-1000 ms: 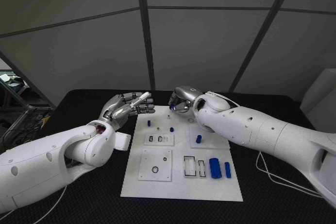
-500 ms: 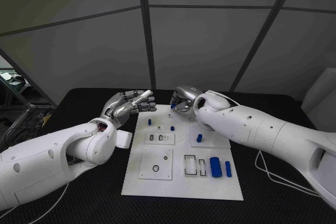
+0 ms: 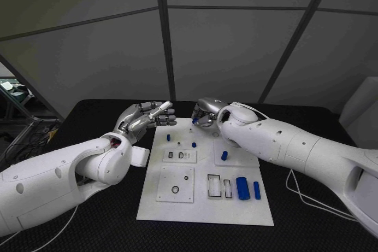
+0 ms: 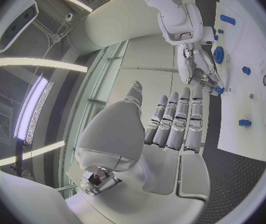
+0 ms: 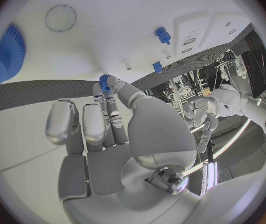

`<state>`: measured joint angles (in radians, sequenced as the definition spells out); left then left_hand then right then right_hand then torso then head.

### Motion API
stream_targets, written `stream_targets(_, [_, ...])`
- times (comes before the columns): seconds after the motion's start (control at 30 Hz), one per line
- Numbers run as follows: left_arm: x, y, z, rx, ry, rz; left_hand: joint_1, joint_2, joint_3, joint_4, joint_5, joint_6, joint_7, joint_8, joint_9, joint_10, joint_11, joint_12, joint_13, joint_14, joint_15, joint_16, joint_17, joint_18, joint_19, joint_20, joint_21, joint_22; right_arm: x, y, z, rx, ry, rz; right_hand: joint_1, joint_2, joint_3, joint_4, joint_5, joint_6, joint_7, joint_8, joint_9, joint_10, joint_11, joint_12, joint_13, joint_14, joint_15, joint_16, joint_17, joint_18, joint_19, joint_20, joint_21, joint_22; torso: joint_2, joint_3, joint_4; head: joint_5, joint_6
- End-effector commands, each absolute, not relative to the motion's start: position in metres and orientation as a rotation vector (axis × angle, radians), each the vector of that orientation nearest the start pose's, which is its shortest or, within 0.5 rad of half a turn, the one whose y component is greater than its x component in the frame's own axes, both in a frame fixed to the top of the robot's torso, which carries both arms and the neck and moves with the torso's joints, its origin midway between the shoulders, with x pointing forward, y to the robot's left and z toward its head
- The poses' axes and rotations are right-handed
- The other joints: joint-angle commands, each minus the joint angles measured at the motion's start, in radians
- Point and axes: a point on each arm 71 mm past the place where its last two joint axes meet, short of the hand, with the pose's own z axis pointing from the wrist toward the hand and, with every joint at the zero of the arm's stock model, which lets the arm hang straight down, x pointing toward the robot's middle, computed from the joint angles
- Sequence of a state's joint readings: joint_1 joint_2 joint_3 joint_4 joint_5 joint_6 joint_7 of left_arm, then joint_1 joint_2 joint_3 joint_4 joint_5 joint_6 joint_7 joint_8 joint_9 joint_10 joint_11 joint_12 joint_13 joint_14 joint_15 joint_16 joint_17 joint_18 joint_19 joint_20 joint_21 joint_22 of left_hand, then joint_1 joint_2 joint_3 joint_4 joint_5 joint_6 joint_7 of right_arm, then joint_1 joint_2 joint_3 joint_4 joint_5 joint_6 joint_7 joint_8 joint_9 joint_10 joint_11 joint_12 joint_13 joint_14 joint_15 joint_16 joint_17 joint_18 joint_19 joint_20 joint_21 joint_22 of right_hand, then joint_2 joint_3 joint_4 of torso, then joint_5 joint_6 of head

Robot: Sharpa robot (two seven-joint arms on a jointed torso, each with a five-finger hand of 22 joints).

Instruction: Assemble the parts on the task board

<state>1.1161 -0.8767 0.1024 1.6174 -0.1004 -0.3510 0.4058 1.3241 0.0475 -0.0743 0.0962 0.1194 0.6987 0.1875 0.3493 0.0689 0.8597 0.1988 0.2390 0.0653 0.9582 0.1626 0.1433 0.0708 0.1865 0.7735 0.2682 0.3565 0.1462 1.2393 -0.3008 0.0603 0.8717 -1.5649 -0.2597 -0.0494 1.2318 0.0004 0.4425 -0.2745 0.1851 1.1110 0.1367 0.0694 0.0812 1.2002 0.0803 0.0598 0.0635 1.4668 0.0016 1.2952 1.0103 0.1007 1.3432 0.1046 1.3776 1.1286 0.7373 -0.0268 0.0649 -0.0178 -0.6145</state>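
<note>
- Hands first, head view: the left hand is raised above the black worktop just off the far-left corner of the white rectangular task board, thumb on top, fingers close together and holding nothing. The right hand hangs over the board's far edge, fingers curled round a small blue part. On the board stand three small blue pegs: one near the far-left corner, one in the middle, one on the raised right plate. Nearer the robot, a thick blue cylinder and a thin blue rod lie side by side, beside rectangular slots.
- Left wrist view: the silver palm faces the camera, fingers straight and close together, nothing in them. Beyond it the right hand pinches the blue part at its fingertips over the board, near a blue toothed gear.
- Right wrist view: the right hand holds the blue part at its fingertips, just above the board. The blue gear sits at the rim, and two blue pegs stand further off.
</note>
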Motion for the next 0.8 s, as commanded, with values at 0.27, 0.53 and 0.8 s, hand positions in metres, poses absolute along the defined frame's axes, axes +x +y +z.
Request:
stream_targets(0.27, [0.4764, 0.1995, -0.1524, -1.020, 1.337, -1.631, 0.001, 0.003, 0.000, -0.007, -0.002, 0.008, 0.048, -0.003, -0.001, 0.006, -0.001, -0.004, -0.001, -0.003, 0.002, -0.005, -0.001, -0.005, 0.009, 0.001, 0.004, -0.002, 0.5916, -0.0916, -0.1648, -0.223, 1.579, 0.556, -0.016, -0.021, 0.016, 0.002, -0.008, -0.034, 0.014, -0.009, -0.005, -0.043, 0.012, -0.002, -0.001, 0.006, 0.006, -0.002, -0.010, -0.013, -0.018, 0.009, -0.008, -0.016, 0.001, -0.0010, 0.0000, 0.001, 0.000])
stream_targets(0.53, [0.4766, 0.1994, -0.1522, -1.020, 1.338, -1.631, 0.001, 0.003, 0.000, -0.007, -0.002, 0.008, 0.048, -0.003, -0.001, 0.006, -0.001, -0.004, -0.001, -0.003, 0.002, -0.005, -0.001, -0.005, 0.009, 0.001, 0.004, -0.002, 0.5925, -0.0906, -0.1649, -0.210, 1.577, 0.570, -0.018, -0.045, 0.017, 0.002, -0.019, -0.079, 0.031, -0.008, -0.012, -0.130, 0.034, -0.002, -0.002, -0.008, 0.024, -0.028, -0.063, 0.001, -0.060, 0.027, -0.041, -0.085, 0.001, -0.0008, -0.0002, 0.003, 0.002])
stream_targets(0.8, [0.4770, 0.1996, -0.1521, -1.021, 1.339, -1.630, 0.001, 0.004, -0.001, -0.010, -0.003, 0.009, 0.048, -0.003, -0.001, 0.007, -0.002, -0.006, -0.001, -0.003, 0.002, -0.006, -0.001, -0.005, 0.009, 0.001, 0.005, -0.002, 0.5931, -0.0919, -0.1646, -0.202, 1.571, 0.570, -0.012, -0.062, -0.009, 0.005, -0.026, -0.133, 0.028, -0.009, -0.017, -0.188, 0.041, -0.001, -0.001, -0.017, 0.030, -0.047, -0.099, 0.012, -0.094, 0.034, -0.073, -0.147, 0.001, -0.0008, -0.0015, 0.005, 0.002])
